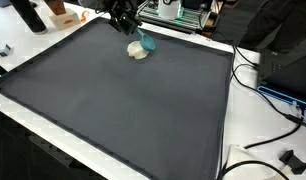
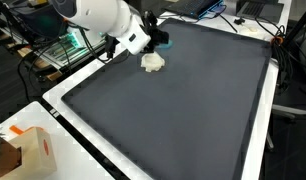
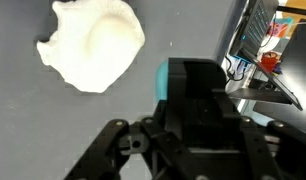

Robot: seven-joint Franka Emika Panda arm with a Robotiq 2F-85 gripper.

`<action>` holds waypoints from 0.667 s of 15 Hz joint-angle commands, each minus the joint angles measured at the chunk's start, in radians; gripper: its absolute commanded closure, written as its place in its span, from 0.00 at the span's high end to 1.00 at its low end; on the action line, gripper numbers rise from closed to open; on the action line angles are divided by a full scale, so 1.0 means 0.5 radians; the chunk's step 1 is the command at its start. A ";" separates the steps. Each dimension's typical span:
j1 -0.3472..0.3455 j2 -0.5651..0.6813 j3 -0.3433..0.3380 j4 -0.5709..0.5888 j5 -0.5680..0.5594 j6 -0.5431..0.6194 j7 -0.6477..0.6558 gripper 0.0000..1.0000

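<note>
My gripper (image 3: pixel 200 88) is shut on a teal scoop (image 3: pixel 164 80), of which only one edge shows past the dark fingers in the wrist view. A white lumpy soft object (image 3: pixel 93 45) lies on the dark grey mat (image 3: pixel 53 130) just beyond and to the left of the scoop. In both exterior views the gripper (image 1: pixel 136 32) (image 2: pixel 153 40) hangs low over the far part of the mat, the teal scoop (image 1: pixel 149 43) (image 2: pixel 162 39) sits at its tips, and the white object (image 1: pixel 139 51) (image 2: pixel 153 62) lies right beside it, touching or nearly touching.
The dark mat (image 1: pixel 123 110) covers most of a white-edged table (image 1: pixel 229 140). Cables (image 1: pixel 273 100) and a black plug (image 1: pixel 290 158) lie past one side. A cardboard box (image 2: pixel 31 152) stands at a corner. Bottles and clutter (image 1: pixel 33 14) line the far edge.
</note>
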 commanded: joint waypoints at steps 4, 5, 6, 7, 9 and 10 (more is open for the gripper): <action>-0.112 0.171 0.027 0.105 0.037 -0.168 0.003 0.25; -0.120 0.194 0.030 0.122 0.041 -0.191 0.005 0.25; -0.127 0.214 0.032 0.136 0.043 -0.211 0.008 0.25; -0.134 0.233 0.034 0.151 0.043 -0.233 0.010 0.25; -0.145 0.272 0.040 0.183 0.046 -0.270 0.016 0.25; -0.152 0.290 0.043 0.200 0.048 -0.292 0.020 0.25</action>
